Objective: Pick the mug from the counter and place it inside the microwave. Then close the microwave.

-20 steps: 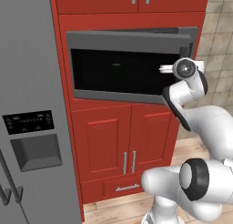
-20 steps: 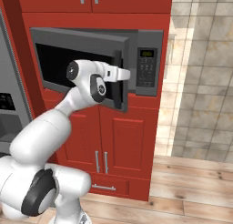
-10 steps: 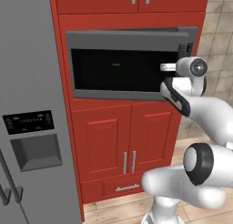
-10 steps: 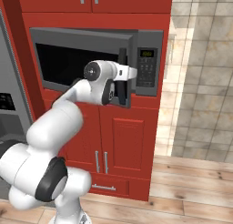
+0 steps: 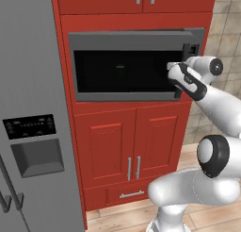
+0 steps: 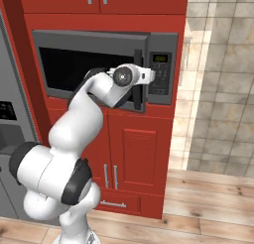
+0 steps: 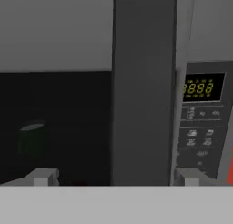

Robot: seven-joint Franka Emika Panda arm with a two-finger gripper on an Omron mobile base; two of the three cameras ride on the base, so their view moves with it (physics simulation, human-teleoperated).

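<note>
Jaws spread wide and empty; the gripper [image 7: 113,176] sits right up at the front of the microwave [image 5: 132,40], with the two finger tips [image 7: 43,176] straddling the dark upright edge of the door [image 7: 144,89]. Compared with the two earlier samples, the hand has swung from out in front of the cabinet toward the handle side, and the door front now reads further closed but still ajar in both base views. Through the dark glass a dim cylinder with a pale rim shows at left: judged to be the mug [image 7: 31,141], already inside the cavity. Button panel with green display [image 7: 199,88] lies just right of the door edge. Judgement: placement done; the closing push is in hand or almost complete. The door is not yet latched. Red lower cabinets [image 6: 134,153] and fridge [image 5: 28,132] play no part.
</note>
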